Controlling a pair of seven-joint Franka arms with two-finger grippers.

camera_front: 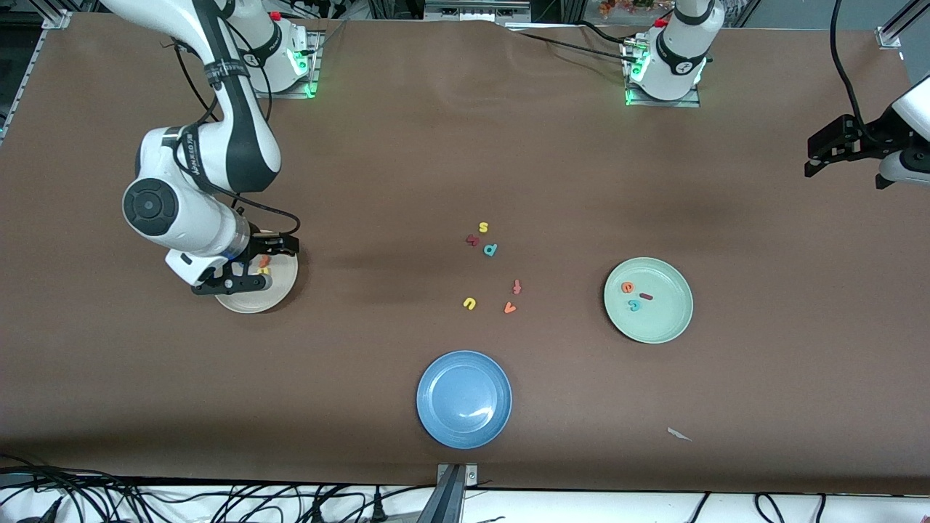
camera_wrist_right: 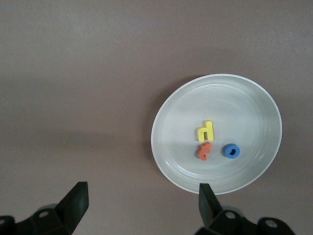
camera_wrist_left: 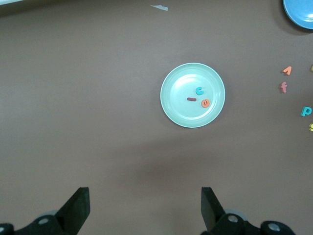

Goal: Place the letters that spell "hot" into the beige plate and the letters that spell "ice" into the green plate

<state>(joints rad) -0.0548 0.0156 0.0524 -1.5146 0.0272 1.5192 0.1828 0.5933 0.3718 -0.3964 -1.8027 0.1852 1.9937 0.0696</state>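
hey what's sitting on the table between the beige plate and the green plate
In the front view, a loose cluster of toy letters lies between the beige plate and the green plate: yellow s, teal p, yellow u, orange v.

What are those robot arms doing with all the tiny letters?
They are sorting toy letters into plates. The right gripper hangs open over the round beige plate, where the yellow h, orange t and blue ring-shaped o lie. The pale green plate holds the teal c, dark red i and orange e. The left gripper waits, open, up at its end of the table.
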